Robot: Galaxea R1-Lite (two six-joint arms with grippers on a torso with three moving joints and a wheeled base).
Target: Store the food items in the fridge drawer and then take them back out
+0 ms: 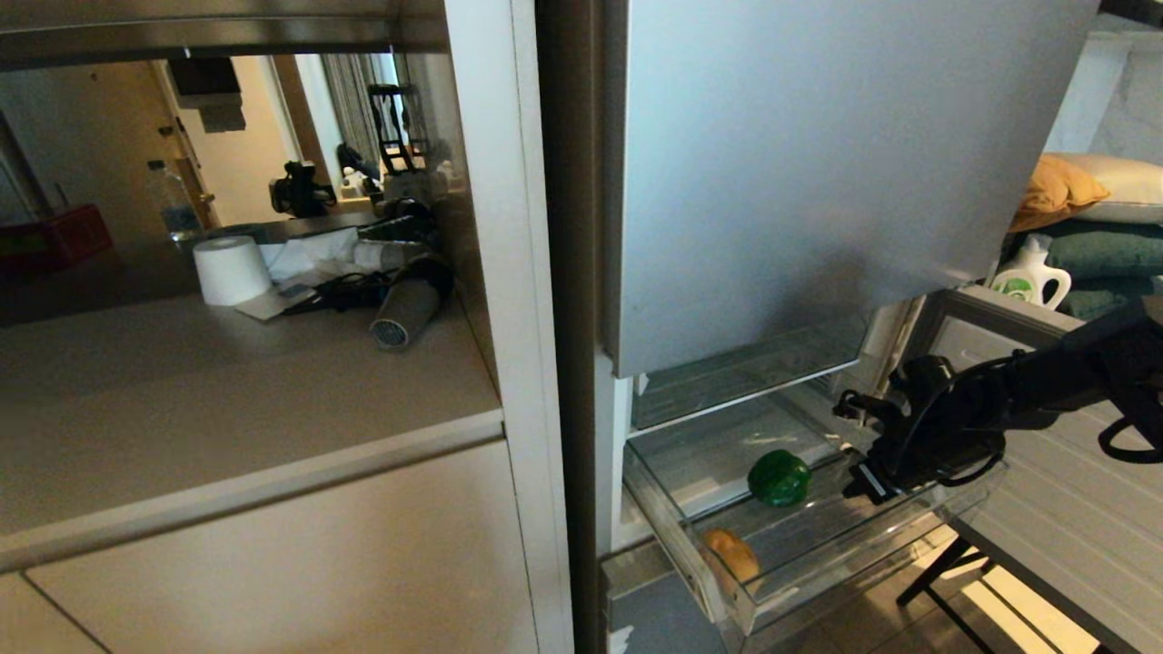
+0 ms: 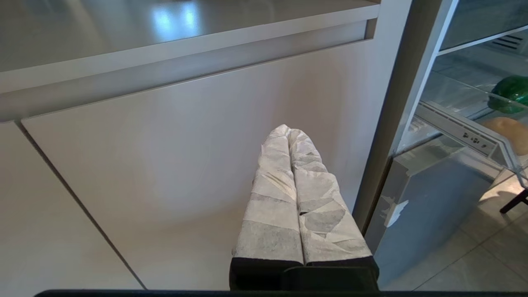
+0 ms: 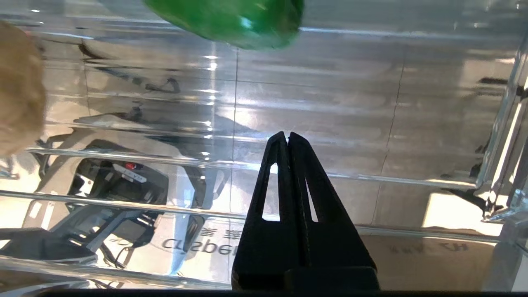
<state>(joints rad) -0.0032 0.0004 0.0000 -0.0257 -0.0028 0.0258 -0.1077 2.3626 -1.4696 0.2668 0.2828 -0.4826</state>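
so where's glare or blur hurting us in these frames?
Right wrist view: the clear fridge drawer floor throws bright streaks and mirror-like reflections; the green bell pepper and potato are cut off at the frame edge and soft. Head view: the counter side is dim, with sunlit floor patches bottom right. Left wrist view: window glare on the countertop.

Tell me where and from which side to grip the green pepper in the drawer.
Grip the pepper across its rounded middle, coming from above: the drawer is open-topped and its clear walls block the sides. The right end effector, shut and empty beside it, must open first.
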